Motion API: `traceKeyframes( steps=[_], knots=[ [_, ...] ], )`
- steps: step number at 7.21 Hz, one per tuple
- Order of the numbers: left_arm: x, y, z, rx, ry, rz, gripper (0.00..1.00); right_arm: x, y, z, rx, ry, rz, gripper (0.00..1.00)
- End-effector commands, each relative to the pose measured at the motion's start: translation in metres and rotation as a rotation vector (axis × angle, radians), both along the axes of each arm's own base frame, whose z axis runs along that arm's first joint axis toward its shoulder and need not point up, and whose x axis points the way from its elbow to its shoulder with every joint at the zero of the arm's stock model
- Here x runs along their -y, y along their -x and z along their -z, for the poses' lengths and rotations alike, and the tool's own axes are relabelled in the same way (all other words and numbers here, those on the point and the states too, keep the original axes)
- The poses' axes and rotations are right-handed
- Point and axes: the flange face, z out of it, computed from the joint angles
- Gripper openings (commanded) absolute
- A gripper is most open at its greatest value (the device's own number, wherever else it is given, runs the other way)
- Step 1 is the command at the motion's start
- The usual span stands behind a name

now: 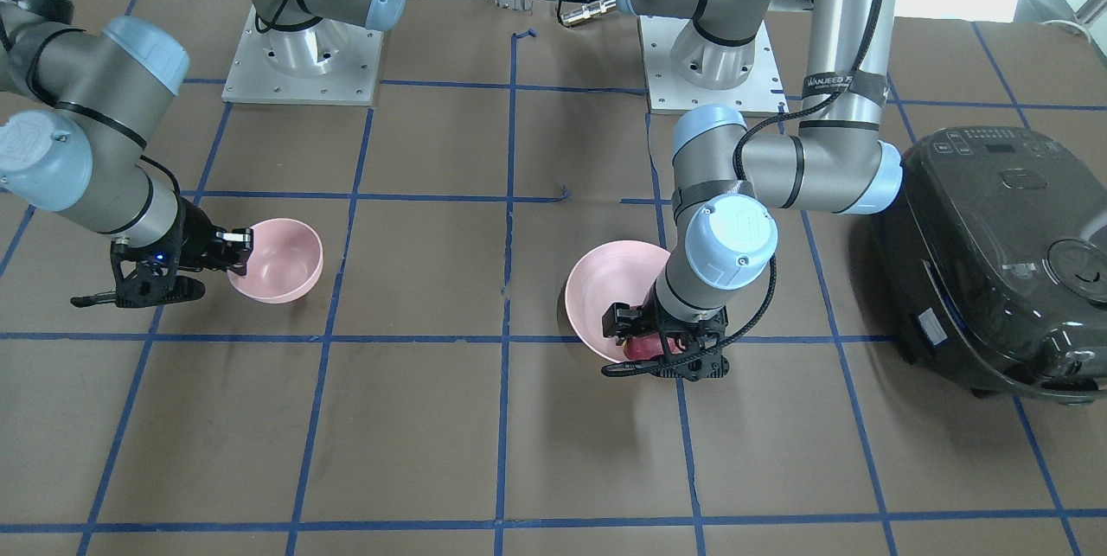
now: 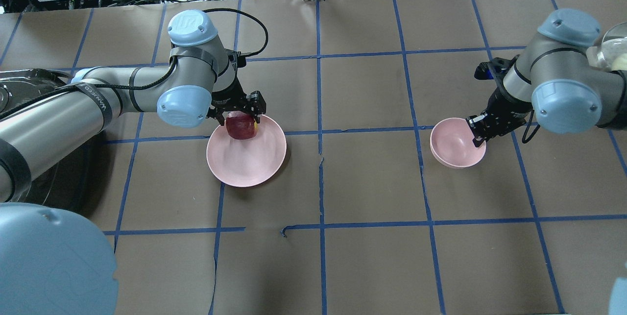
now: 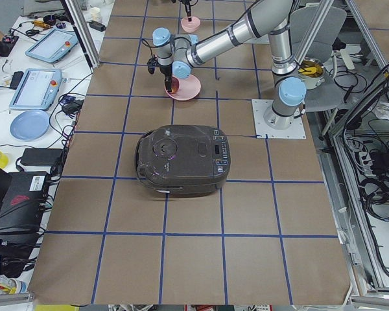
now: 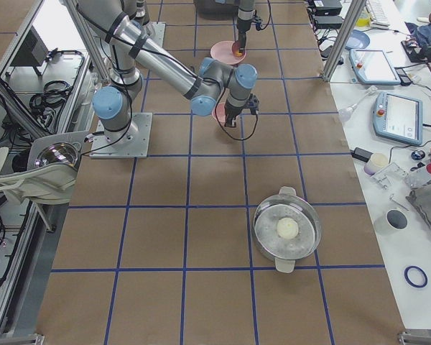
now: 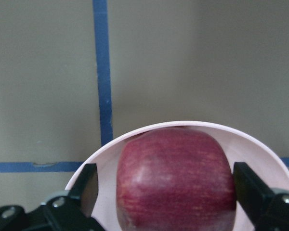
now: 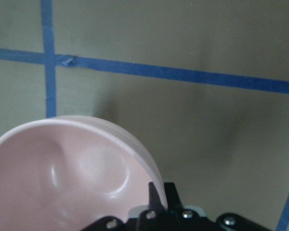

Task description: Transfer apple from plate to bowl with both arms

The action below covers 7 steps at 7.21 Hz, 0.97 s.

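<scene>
The dark red apple (image 2: 241, 128) sits at the far edge of the pale pink plate (image 2: 250, 163), left of the table's middle. My left gripper (image 2: 240, 118) is open and straddles it. In the left wrist view the apple (image 5: 176, 183) lies between the black fingers (image 5: 89, 192), against the right one, with a small gap on the left. The small pink bowl (image 2: 455, 151) is held just above the table on the right. My right gripper (image 2: 477, 137) is shut on its rim. The right wrist view shows the bowl (image 6: 62, 178), empty.
A black rice cooker (image 1: 995, 262) stands beside the left arm, at the table's end. A metal pot (image 4: 287, 230) with a white ball in it sits at the other end. Blue tape lines cross the brown table cover.
</scene>
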Motion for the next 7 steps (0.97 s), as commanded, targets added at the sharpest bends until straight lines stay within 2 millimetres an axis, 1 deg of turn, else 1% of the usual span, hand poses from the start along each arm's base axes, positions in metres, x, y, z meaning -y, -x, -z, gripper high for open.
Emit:
traceKeyframes(
  steps=[1,2,3,4,5,6,7],
  knots=[
    [-0.005,0.001,0.006,0.002,-0.015,0.006,0.73,0.003,-0.091,-0.012,0.023,0.006,-0.022,0.0],
    [-0.008,0.0,0.008,0.007,-0.021,0.01,0.59,-0.002,-0.116,-0.006,0.027,-0.001,-0.069,0.0],
    [-0.009,0.0,0.002,0.015,-0.011,0.016,0.48,0.001,-0.124,0.004,0.088,0.007,-0.063,0.0],
    [-0.011,0.002,-0.008,0.014,0.006,0.022,0.4,0.0,-0.13,0.02,0.119,-0.007,-0.06,0.0],
    [-0.011,0.002,-0.013,0.014,0.016,0.035,0.37,-0.002,-0.131,0.03,0.119,-0.004,-0.059,0.0],
    [-0.007,0.0,-0.03,0.014,0.048,0.041,0.34,-0.01,-0.131,0.046,0.121,-0.04,-0.049,0.0],
    [-0.009,0.0,-0.04,0.013,0.054,0.041,0.26,-0.011,-0.132,0.047,0.114,-0.051,-0.009,0.0]
  ],
)
